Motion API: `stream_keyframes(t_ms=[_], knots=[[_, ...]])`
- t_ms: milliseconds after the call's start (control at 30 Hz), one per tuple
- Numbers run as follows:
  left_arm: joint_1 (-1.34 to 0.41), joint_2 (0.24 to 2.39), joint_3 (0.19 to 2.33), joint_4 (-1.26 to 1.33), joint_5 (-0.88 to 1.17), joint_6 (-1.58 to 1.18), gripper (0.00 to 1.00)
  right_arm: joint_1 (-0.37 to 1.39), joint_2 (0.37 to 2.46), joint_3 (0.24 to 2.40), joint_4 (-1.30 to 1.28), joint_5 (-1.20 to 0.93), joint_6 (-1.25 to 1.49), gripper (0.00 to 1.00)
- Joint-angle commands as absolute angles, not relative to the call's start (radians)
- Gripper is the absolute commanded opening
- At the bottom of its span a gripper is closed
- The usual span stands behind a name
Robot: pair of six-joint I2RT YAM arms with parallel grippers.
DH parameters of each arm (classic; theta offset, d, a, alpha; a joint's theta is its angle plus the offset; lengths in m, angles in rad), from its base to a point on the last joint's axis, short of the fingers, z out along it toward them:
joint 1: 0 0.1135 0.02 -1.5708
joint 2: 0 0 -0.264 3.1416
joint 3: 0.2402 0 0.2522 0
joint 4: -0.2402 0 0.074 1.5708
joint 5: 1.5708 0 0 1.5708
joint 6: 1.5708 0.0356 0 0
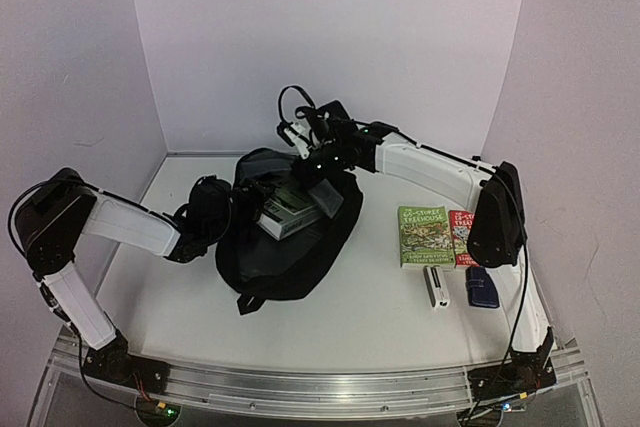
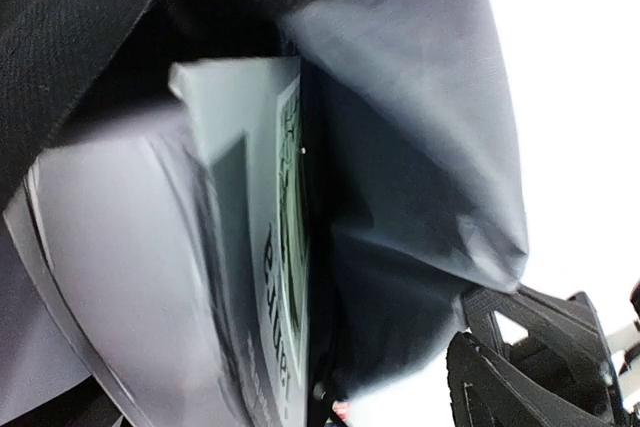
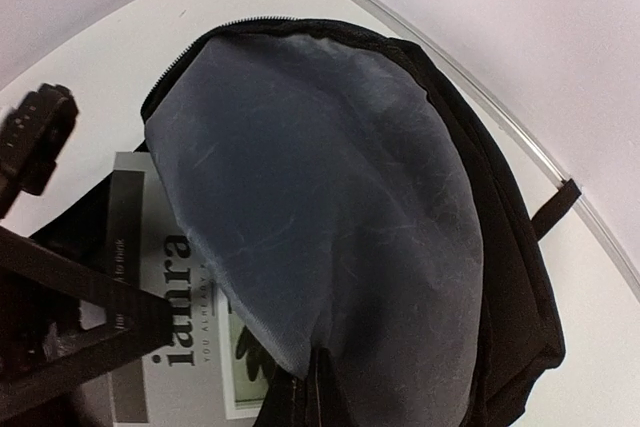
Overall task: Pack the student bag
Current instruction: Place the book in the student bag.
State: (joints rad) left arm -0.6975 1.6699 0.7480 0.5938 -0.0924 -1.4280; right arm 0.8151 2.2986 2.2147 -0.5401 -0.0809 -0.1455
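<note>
Backpack lies mid-frame on the table, mouth toward the top, its flap pinched up by the closed right pincer. Left pincer, nearer the mouth, stands wide open at a grey book half inside.

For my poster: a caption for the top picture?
A grey book pokes from the open black student bag, between the left arm and right arm.
</note>
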Motion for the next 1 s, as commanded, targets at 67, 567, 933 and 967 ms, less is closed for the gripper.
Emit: stream_keyframes(t_ms=[67, 567, 933, 967], knots=[[-0.701, 1.681, 0.833, 0.437, -0.053, -1.375, 0.67, 0.801, 2.284, 2.244, -0.480, -0.139, -0.121, 0.00], [-0.717, 1.939, 0.724, 1.101, -0.204, -1.514, 0.14, 0.836, 2.234, 2.208, -0.483, -0.211, 0.041, 0.00], [-0.768, 2.048, 0.767, 1.138, -0.328, -1.598, 0.24, 0.849, 2.252, 2.184, -0.480, -0.241, 0.133, 0.00], [-0.768, 2.067, 0.776, 1.138, -0.318, -1.611, 0.32, 0.849, 2.264, 2.186, -0.480, -0.233, 0.127, 0.00]])
